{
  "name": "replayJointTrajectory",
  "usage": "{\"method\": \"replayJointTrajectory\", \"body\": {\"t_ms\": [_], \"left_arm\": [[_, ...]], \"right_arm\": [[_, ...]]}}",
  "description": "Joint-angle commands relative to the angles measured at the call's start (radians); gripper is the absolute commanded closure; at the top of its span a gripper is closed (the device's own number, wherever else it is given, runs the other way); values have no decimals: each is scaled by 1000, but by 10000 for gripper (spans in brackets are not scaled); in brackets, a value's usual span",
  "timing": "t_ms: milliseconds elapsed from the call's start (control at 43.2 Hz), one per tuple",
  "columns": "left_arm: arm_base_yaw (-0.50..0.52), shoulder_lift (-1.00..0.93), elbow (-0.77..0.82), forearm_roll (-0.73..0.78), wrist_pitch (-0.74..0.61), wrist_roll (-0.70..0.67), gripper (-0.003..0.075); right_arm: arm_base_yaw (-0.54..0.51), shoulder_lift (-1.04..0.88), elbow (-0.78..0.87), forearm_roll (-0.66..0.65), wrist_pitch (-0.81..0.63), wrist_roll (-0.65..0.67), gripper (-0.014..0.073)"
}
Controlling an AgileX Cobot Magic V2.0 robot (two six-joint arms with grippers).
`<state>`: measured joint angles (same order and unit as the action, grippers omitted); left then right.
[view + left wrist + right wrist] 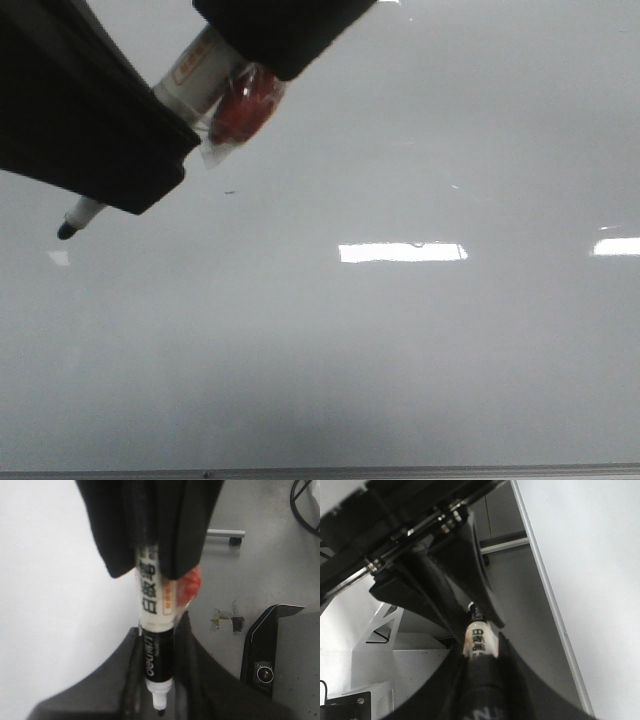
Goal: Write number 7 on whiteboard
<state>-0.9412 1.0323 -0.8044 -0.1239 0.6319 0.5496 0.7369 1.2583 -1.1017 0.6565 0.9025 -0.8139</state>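
The whiteboard (pixel 420 340) fills the front view, glossy grey-white, with only a tiny dark speck (pixel 230 191) on it. No number 7 is in view. A white-and-black marker (pixel 192 72) is uncapped, and its dark tip (pixel 67 231) hangs just off the board at the left. My left gripper (pixel 172 138) is shut on the marker's black front part (pixel 159 652). My right gripper (pixel 272 58) is shut on the marker's rear end (pixel 481 642). A red blob in clear wrap (pixel 243 105) sticks to the marker between the two grippers.
The board's thin metal bottom edge (pixel 400 470) runs along the front. Beside the board, the left wrist view shows grey floor with a black device (pixel 265 652) and a caster leg (pixel 226 533). A white metal stand (pixel 395 660) shows in the right wrist view.
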Motion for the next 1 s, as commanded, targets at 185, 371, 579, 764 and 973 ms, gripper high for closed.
{"method": "replayJointTrajectory", "body": {"t_ms": [185, 371, 579, 764, 973], "left_arm": [[4, -38, -14, -14, -134, -70, 434], [26, -184, 71, -21, -200, -120, 277], [26, -473, 208, -61, -231, -142, 567], [26, -675, 284, -110, -230, -142, 741], [26, -730, 294, -110, -232, -142, 741]], "right_arm": [[-45, -23, -32, 23, -95, -21, 655], [-168, -23, -17, 23, -248, -20, 655], [-220, -21, -9, 56, -452, -20, 655], [-211, 57, -56, 85, -464, -20, 655], [-164, 263, -207, 89, -469, -20, 655]]}}
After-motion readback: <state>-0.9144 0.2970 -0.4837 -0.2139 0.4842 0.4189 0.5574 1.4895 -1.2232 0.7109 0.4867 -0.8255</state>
